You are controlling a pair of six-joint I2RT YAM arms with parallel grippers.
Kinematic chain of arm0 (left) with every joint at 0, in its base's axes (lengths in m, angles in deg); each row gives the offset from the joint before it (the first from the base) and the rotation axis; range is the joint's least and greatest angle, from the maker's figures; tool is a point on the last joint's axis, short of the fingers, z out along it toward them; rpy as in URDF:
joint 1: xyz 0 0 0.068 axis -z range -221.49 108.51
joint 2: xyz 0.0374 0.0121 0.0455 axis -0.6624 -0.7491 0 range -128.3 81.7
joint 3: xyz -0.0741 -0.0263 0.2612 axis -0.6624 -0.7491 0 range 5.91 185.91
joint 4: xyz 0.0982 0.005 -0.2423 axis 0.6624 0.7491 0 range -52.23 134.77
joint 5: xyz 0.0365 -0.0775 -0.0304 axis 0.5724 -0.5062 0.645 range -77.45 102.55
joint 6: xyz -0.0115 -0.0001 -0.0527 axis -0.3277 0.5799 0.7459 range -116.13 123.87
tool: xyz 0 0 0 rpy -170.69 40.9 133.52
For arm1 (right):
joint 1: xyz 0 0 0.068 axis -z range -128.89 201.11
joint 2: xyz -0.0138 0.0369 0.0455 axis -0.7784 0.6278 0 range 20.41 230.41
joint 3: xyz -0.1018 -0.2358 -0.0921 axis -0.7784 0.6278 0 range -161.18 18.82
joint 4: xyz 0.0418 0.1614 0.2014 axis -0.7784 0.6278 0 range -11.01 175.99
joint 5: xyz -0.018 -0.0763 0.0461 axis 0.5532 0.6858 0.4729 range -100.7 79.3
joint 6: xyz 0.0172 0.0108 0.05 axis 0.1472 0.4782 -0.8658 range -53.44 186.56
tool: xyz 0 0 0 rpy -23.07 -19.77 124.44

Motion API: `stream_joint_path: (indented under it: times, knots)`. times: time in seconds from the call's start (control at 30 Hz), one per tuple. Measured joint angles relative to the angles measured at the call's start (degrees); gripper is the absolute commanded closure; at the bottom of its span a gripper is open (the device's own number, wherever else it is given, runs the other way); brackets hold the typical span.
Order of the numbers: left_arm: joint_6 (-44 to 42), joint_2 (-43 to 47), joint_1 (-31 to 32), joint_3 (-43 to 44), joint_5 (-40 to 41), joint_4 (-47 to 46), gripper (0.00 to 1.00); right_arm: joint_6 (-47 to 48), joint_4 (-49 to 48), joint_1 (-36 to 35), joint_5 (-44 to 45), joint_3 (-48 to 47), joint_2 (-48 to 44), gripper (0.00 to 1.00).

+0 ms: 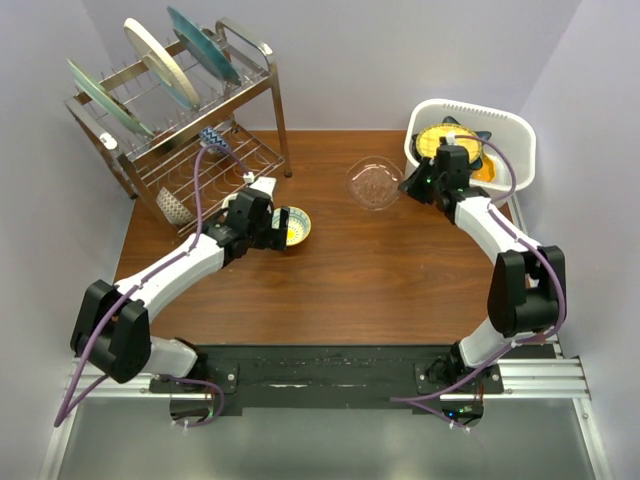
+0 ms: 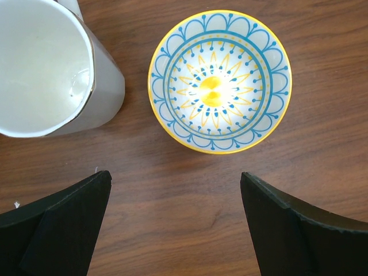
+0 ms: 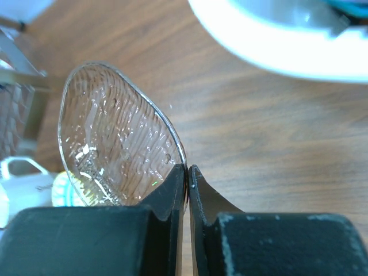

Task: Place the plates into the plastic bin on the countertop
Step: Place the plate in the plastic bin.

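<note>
My right hand (image 3: 188, 172) is clamped on the rim of a clear glass plate (image 3: 115, 138), which fans out toward 10 o'clock, seemingly tilted; the bin (image 3: 287, 46) sits at 1 o'clock. Only the overhead view shows plates (image 1: 435, 138) inside it. My left hand (image 2: 175, 183) hangs spread above a bowl (image 2: 219, 80).

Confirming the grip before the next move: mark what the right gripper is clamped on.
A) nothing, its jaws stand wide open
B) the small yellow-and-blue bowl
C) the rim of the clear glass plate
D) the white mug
C: in the right wrist view the right gripper has its fingers pinched on the rim of the clear glass plate, while the small bowl lies untouched ahead of the open left gripper.
</note>
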Motion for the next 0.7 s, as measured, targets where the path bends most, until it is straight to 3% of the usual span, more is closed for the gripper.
stream_joint_path:
  times: [0.7]
  knots:
    - [0.68, 1.84, 0.04, -0.09, 0.15, 0.2, 0.01, -4.22, -2.62, 8.0, -5.51, -4.92, -0.85, 1.0]
